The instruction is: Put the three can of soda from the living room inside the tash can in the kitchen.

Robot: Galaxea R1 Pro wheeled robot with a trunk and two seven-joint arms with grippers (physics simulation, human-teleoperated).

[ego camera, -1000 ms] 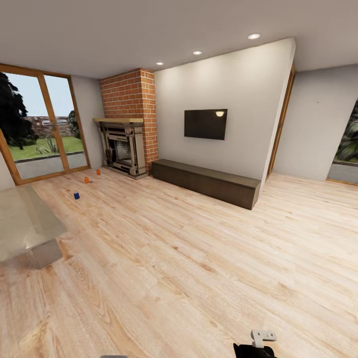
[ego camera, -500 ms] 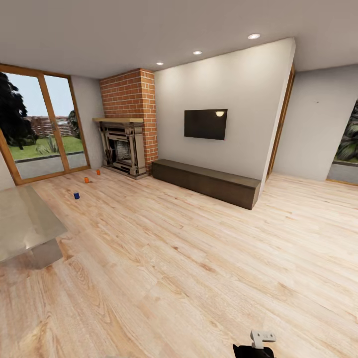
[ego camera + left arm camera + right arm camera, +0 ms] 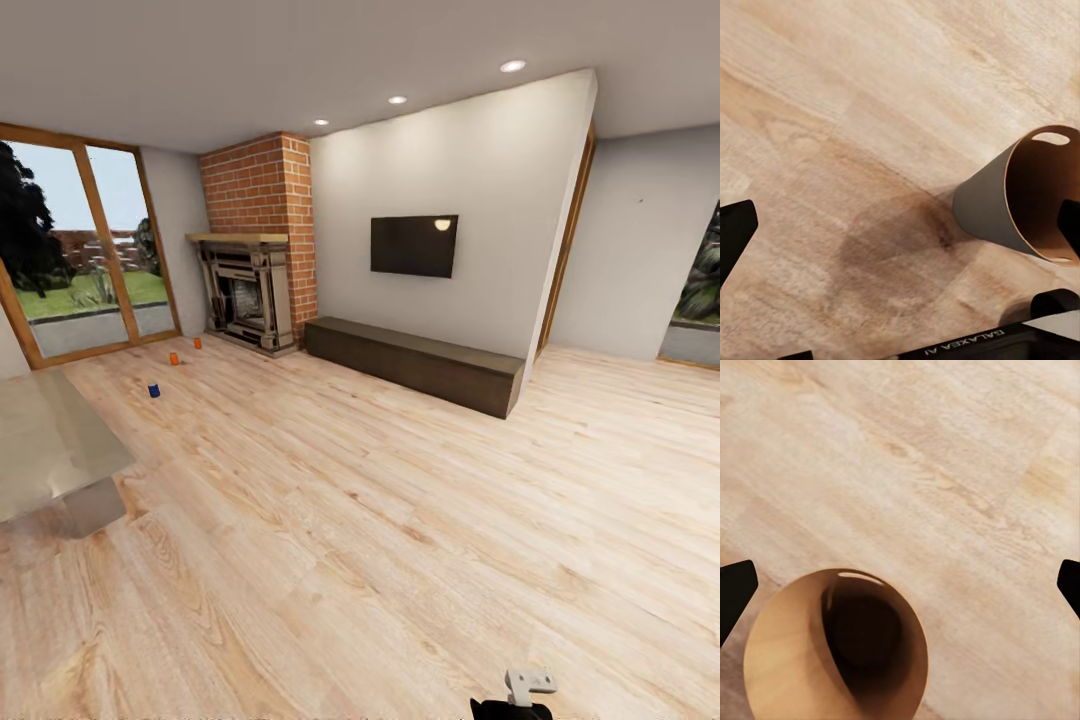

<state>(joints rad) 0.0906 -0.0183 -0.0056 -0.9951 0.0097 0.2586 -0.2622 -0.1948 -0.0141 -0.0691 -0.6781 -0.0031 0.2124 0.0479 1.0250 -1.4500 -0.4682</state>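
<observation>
Head view has tipped down slightly; robot on approach. Three cans point(image 3: 154, 390) stand on the floor near the fireplace point(image 3: 246, 298). Bin point(image 3: 832, 649) stands on the floor under the right gripper point(image 3: 900, 585), jaws wide, probably not gripping it. Left gripper point(image 3: 900, 240) wide open, empty.

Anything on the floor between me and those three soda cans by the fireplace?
Nothing visible. The blue can and two orange cans stand on open plank floor. The grey table sits left of the straight line, so keep slightly right of it.
</observation>
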